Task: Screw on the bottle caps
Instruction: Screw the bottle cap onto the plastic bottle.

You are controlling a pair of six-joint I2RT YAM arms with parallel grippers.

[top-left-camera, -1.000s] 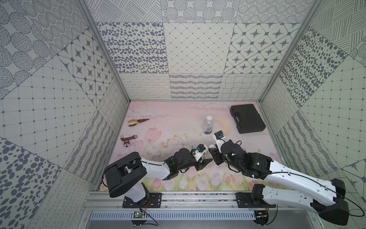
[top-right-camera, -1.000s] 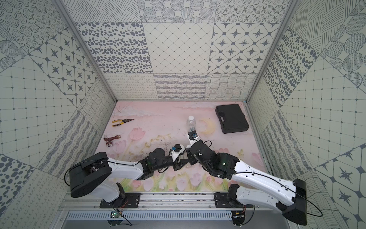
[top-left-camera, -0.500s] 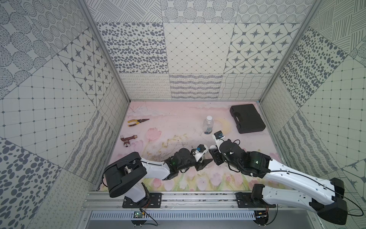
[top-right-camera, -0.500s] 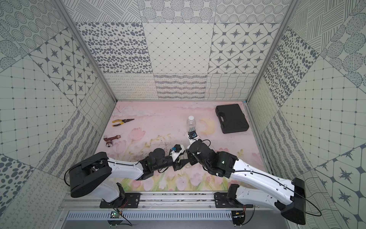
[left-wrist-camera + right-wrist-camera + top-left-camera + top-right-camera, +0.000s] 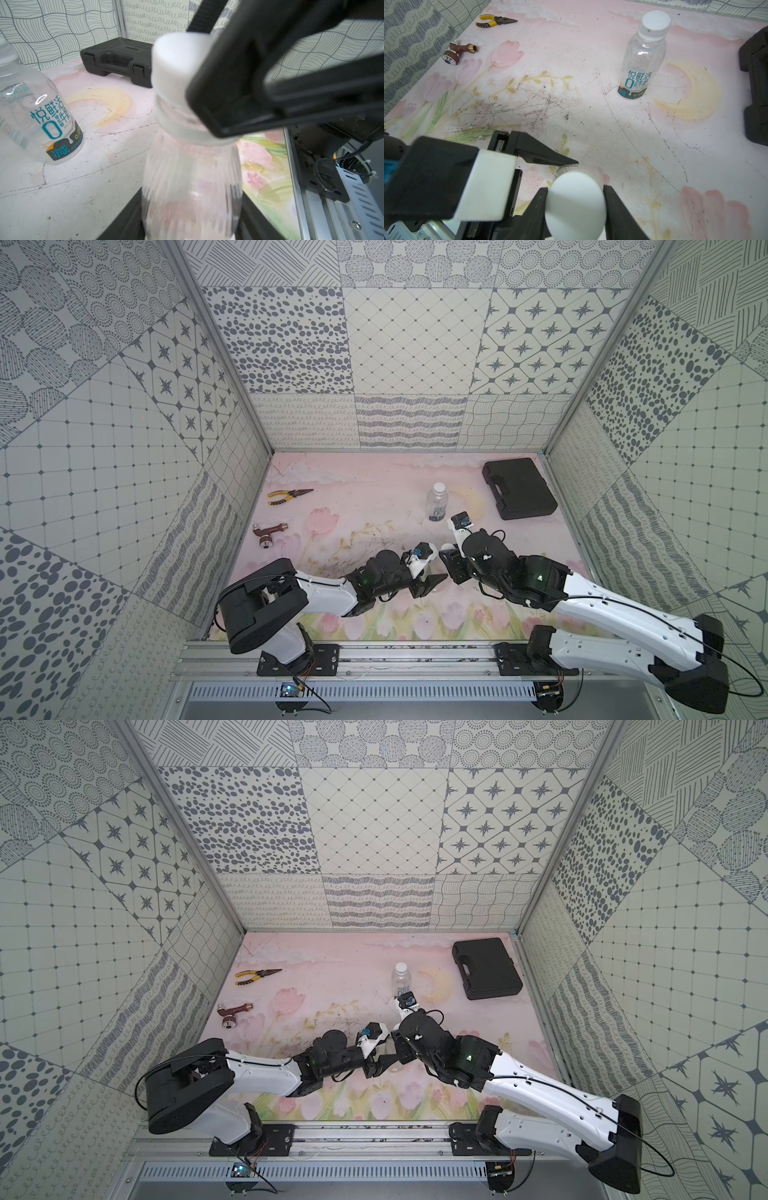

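Yellow-handled pliers (image 5: 289, 497) lie at the far left of the pink floral mat (image 5: 365, 497), with a brown brass-tipped tap fitting (image 5: 269, 532) nearer the front, well apart from the work. The left gripper (image 5: 432, 583) reaches in low from the left toward the front middle of the mat. In the left wrist view its two black fingers (image 5: 124, 220) stand close on either side of the taller bottle (image 5: 191, 182), but that blurred view does not show whether they clamp the clear ribbed body or only flank it. The bottle stands upright between the two grippers, and a white cap (image 5: 176, 60) sits on its neck. From the right, the right gripper (image 5: 574, 193) is clenched on that cap, one black finger pressed to each side of the white disc, as the right wrist view shows from above. Farther back, and just behind the right arm's wrist in both top views, the shorter bottle (image 5: 437, 502) with the blue-white label stands upright on its own, touched by neither arm, with its own white cap (image 5: 655, 20) already on its neck. A closed black case (image 5: 519, 488) lies flat in the far right corner of the mat, near the right wall.
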